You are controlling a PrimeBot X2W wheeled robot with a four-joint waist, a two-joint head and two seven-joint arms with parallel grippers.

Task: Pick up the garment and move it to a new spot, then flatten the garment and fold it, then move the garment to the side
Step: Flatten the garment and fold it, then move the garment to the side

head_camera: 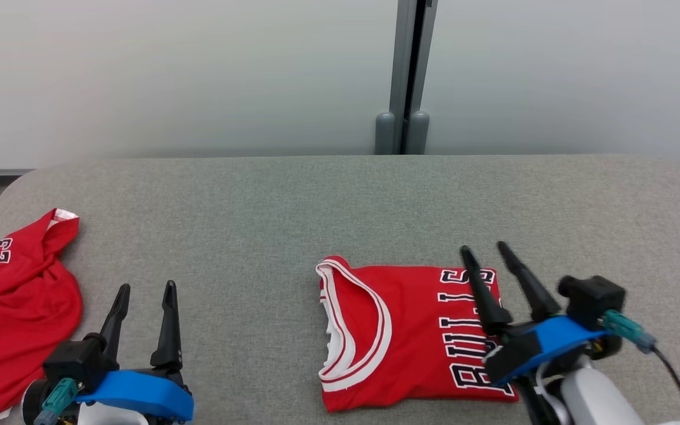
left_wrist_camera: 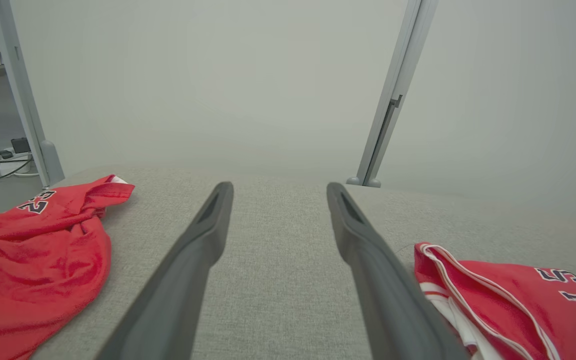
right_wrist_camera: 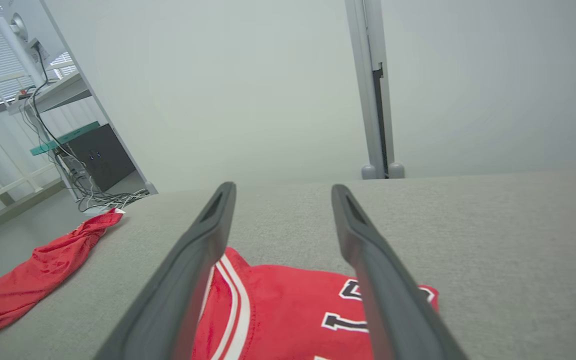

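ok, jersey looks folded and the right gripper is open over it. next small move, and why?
Probably lower the right gripper onto the right edge of the folded jersey and pinch it. The jersey lies folded flat on the table, and the open fingers stand over its lettered end holding nothing, so only the move aside seems left. The left gripper is open, well off that cloth.

I count two jerseys on one surface [head_camera: 257, 206], folded jersey [head_camera: 411, 336] at the front edge, crumpled jersey [head_camera: 15, 307] at the left edge, two end effectors, left end effector [head_camera: 146, 285], right end effector [head_camera: 483, 246]
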